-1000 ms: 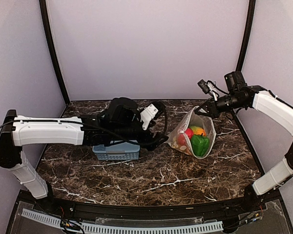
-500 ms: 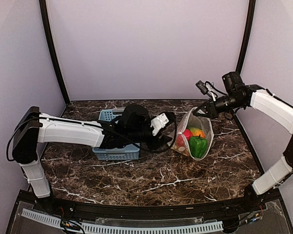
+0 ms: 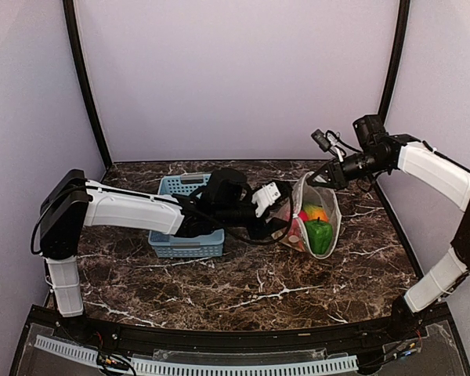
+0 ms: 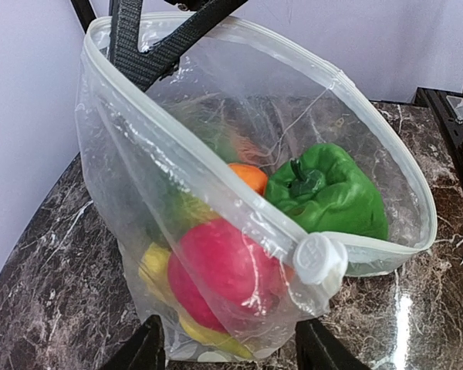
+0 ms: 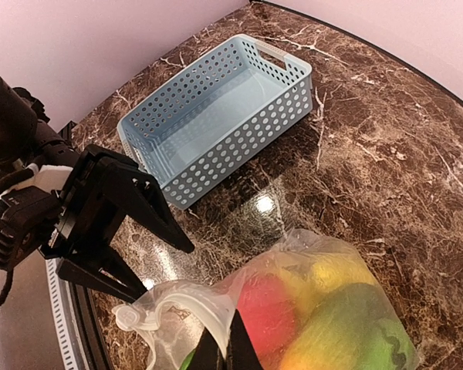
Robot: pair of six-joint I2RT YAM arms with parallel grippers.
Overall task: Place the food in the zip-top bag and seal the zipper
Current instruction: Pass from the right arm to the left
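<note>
Marble top (image 3: pixel 258 291), R claw (image 5: pixel 221 341) — pinching bag (image 5: pixel 176 310)

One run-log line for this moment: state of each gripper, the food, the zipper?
left gripper: open, near slider | right gripper: shut on zip-top bag rim | food: in bag | zipper: unsealed

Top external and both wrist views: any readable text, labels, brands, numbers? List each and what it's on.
No readable text in any view.
zip-top bag: clear plastic, no lettering to be seen.
zipper slider: plain white, no letters.
basket: plain blue, no label.
left arm and right arm: no marking large enough to read.
</note>
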